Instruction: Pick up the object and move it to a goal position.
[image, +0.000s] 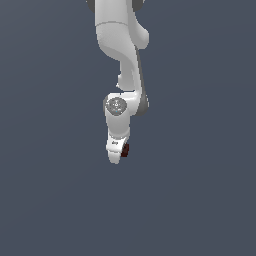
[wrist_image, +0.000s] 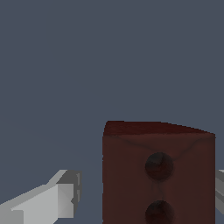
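Observation:
The object (wrist_image: 158, 148) is a dark red-brown block with two dark round spots on its face, filling the space between my fingers in the wrist view. My white gripper (wrist_image: 148, 192) stands around it. One finger (wrist_image: 61, 199) is a small gap away from the block's side. The other finger (wrist_image: 220, 190) sits right at the block's opposite edge. In the exterior view the object (image: 125, 150) shows as a tiny dark patch at the tip of the gripper (image: 118, 153), on the exterior view's right side of it. The jaws look open around the block.
A plain dark blue-grey surface (image: 50, 200) fills both views. The white arm (image: 120, 45) comes down from the top centre of the exterior view.

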